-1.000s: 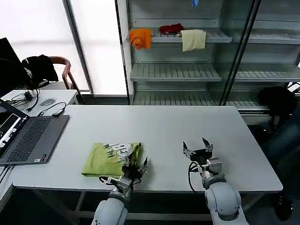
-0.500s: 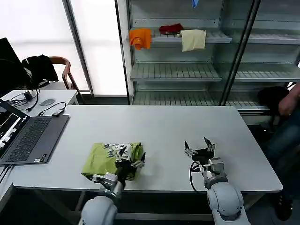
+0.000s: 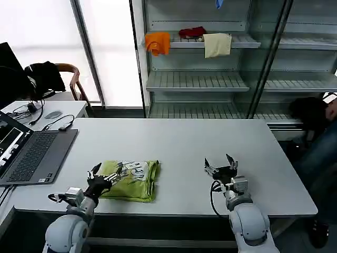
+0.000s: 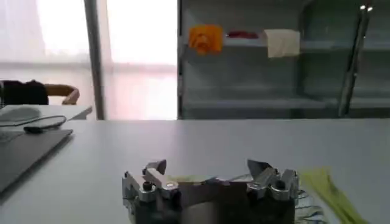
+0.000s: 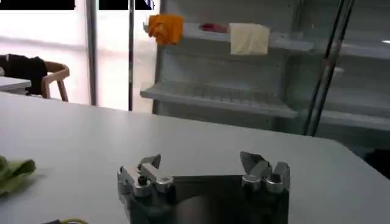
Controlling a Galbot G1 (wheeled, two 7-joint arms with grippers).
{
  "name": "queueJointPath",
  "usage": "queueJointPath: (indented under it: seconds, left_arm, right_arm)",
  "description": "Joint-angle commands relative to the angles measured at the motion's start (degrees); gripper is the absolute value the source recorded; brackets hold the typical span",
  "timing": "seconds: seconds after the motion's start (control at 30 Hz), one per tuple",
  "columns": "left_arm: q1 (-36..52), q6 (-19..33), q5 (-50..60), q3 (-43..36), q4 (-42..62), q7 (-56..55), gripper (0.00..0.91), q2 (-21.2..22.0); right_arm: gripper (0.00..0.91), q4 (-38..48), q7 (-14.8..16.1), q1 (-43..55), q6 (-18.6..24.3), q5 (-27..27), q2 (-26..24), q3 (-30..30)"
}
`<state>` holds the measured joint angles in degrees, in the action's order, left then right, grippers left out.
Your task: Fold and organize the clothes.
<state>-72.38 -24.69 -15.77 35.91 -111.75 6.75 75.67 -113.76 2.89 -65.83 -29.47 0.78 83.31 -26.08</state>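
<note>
I have the green T-shirt (image 3: 129, 180) folded into a compact bundle near the front edge of the white table (image 3: 184, 142), left of centre, printed side up. My left gripper (image 3: 103, 176) sits at the shirt's left end with fingers spread, holding nothing; whether it touches the cloth I can't tell. My right gripper (image 3: 221, 167) hovers over bare table well to the right of the shirt, also spread and empty. Risks as I judge them: the bundle lies close to the table edge, so a push toward me could slide it off; a fingertip catching the top layer on the way out could drag the fold open; the laptop (image 3: 31, 155) sits nearby on the left, so a wide left-arm swing might clip it. Writing: the white print on the shirt has some lettering, too small to read. No other labels legible.
</note>
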Motion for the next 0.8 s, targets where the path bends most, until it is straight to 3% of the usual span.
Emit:
queueJointPath:
  seconds: [0.03,0.5,0.53,0.57,0.6,0.7,0.8]
  left_arm:
    - [0.06,-1.44,-4.0,3.88,3.99,-0.33,0.907,-1.44]
    - [1.12,-1.26,-4.52,2.82,8.16,-1.96,0.907,-0.61]
    - [1.09,-1.3,-4.51,2.72,8.11,-2.01,0.856,-0.52]
    - [1.08,-1.52,-4.52,2.7,8.06,-2.01,0.645,-0.46]
    - [0.99,-1.71,-4.41,2.39,7.91,-1.77,0.574,-0.37]
    - [0.96,-2.5,-4.55,2.01,7.62,-1.71,0.161,-0.15]
    - [1.0,-3.75,-5.0,1.83,7.48,-1.48,0.04,0.15]
  right_arm:
    - [0.907,-0.5,0.19,0.95,-0.91,-1.46,-0.96,0.13]
    - [0.907,-0.21,1.53,1.02,0.04,-2.19,-0.48,0.49]
    - [0.907,-0.2,1.52,1.02,0.04,-2.18,-0.48,0.52]
    - [0.907,-0.17,1.5,1.05,0.05,-2.14,-0.48,0.52]
    - [0.907,-0.12,1.5,1.05,0.04,-2.08,-0.48,0.5]
    - [0.907,0.03,1.47,0.87,0.29,-1.92,-0.42,0.45]
    - [0.907,-0.26,1.41,0.68,0.35,-1.88,-0.51,0.33]
